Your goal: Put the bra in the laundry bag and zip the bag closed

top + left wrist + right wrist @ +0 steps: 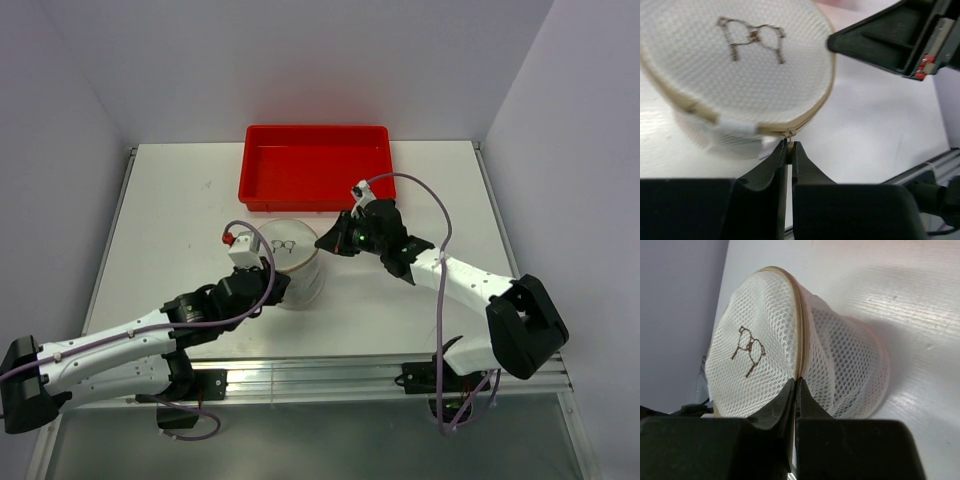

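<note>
Your left gripper (790,148) is clenched on the small metal zip pull (789,134), which sits pinched between the fingertips at the near edge of the laundry bag (685,65). Just left of the pull, a short white tab (737,125) crosses the tan zip rim.

Your right gripper (796,386) is squeezed shut too, nipping the tan rim on the right side of the bag, where the zip line runs straight into the fingertips.

The bag stands on the white table (170,210) between the two grippers, its lid tipped up toward the right wrist camera. The lid bears no lettering, only a small dark brown bra outline (754,41).

You cannot tell through the mesh whether the bra is inside.

A red tray (262,190) sits just behind the bag.
</note>
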You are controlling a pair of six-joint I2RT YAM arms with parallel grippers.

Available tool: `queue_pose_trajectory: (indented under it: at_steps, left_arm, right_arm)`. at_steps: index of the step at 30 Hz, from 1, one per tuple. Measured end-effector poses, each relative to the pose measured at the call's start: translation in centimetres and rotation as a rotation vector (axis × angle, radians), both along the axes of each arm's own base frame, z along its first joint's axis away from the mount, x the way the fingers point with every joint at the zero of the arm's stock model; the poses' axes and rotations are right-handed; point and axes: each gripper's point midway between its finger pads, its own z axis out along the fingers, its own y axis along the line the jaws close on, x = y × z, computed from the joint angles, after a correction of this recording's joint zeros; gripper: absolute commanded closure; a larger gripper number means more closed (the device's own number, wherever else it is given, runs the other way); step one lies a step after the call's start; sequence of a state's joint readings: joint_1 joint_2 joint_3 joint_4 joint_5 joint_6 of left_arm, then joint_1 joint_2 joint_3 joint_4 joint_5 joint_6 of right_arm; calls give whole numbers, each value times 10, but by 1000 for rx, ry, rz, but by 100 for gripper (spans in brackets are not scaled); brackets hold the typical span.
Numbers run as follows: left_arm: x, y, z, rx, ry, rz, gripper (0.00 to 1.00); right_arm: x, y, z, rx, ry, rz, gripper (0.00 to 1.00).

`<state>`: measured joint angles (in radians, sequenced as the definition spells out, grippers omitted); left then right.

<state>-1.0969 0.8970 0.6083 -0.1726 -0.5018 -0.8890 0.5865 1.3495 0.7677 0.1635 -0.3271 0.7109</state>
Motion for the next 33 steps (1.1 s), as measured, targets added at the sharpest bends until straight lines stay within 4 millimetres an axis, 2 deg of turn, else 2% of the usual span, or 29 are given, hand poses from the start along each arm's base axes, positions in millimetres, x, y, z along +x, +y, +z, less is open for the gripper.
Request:
queue_pose_trajectory:
  at_steps: [4, 7, 12, 15, 17, 18, 21, 24, 26, 29, 30, 32, 33]
  left_arm:
    - [-2, 24, -11, 47, 38, 78, 100]
    - [-2, 37, -12, 48, 50, 131, 100]
    - [-2, 42, -7, 37, 38, 145, 100]
    - [0, 42, -6, 45, 30, 149, 94]
    - [2, 44, -5, 61, 25, 160, 87]
    - [4, 45, -1, 70, 17, 166, 73]
    - [8, 53, 15, 95, -21, 192, 52]
    - [11, 61, 34, 86, -66, 214, 8]
    - [12, 66, 45, 73, -90, 227, 1]
    - [14, 70, 57, 62, -115, 241, 1]
    - [14, 71, 60, 62, -124, 243, 1]
    - [15, 74, 67, 61, -140, 248, 1]
    - [16, 75, 71, 60, -148, 249, 1]
  right_arm:
    - [6, -2, -14, -24, 30, -7, 100]
    - [4, 0, -15, -21, 38, 11, 100]
    - [1, 3, -10, -8, 32, 37, 100]
    - [2, 3, -10, -9, 30, 36, 100]
    - [1, 3, -11, -10, 31, 36, 100]
    - [1, 3, -11, -10, 31, 36, 100]
    - [7, -3, -14, -31, 23, 6, 99]
    - [15, -14, -17, -53, 21, -37, 94]
    - [17, -17, -15, -56, 11, -50, 89]
    - [16, -20, -6, -53, -13, -57, 67]
    - [15, -21, -1, -51, -26, -59, 52]
    - [14, -24, 10, -45, -55, -67, 28]
    - [13, -27, 16, -46, -72, -76, 2]
